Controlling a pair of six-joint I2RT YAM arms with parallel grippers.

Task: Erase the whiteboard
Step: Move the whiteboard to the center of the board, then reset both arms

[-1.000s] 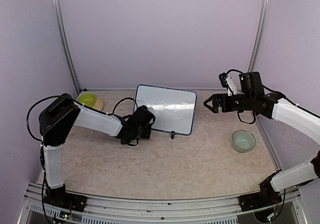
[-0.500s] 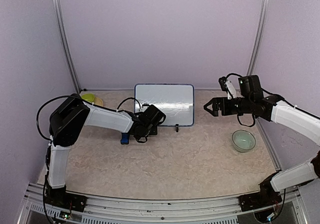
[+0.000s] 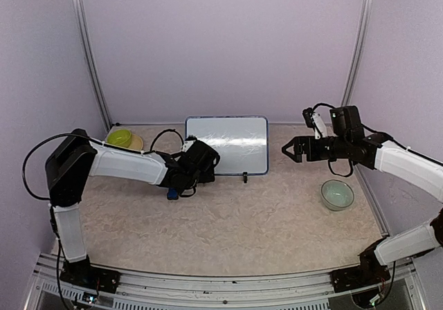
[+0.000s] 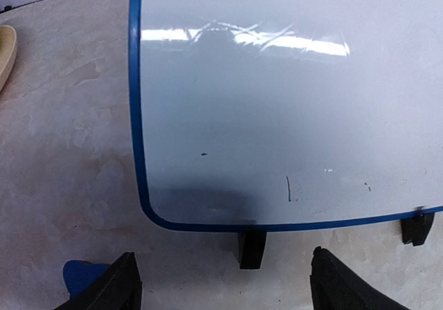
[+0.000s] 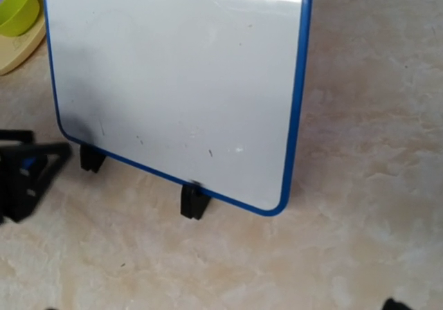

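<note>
Whiteboard wiped almost blank, faint illegible specks only; standing on beige marbled table, pale lilac walls around; left gripper and right gripper both spread apart, empty.

The whiteboard — a small white rectangle in a thin dark-blue frame with rounded corners — stands propped on short black legs near the back middle of the table, leaning back, its face almost blank but for faint specks and one short stroke near the lower edge.
</note>
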